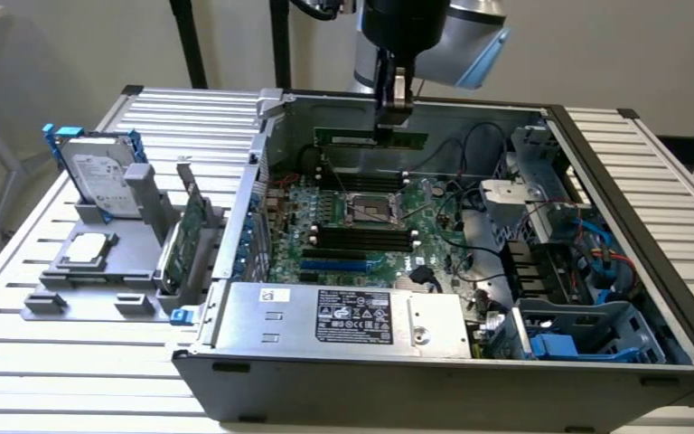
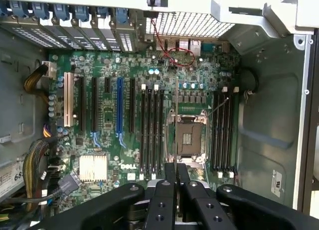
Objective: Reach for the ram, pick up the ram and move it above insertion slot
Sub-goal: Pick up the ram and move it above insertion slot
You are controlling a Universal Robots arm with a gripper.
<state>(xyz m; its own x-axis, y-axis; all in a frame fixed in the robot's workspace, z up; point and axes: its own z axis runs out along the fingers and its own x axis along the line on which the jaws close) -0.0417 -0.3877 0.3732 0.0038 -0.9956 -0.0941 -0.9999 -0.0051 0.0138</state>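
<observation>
Black metal claw (image 1: pixel 393 116) pinched tight on the ram (image 1: pixel 371 137), a long thin green board stick hanging level from the fingertips, clamped near its middle. Held above the far side of the open grey steel computer case (image 1: pixel 636 226), over the green motherboard (image 2: pixel 129 120) with its dark memory slots (image 2: pixel 151 130). Beside the case on the ribbed metal worktop (image 1: pixel 33 362), a silver hard drive (image 1: pixel 100 172) in blue rails.
</observation>
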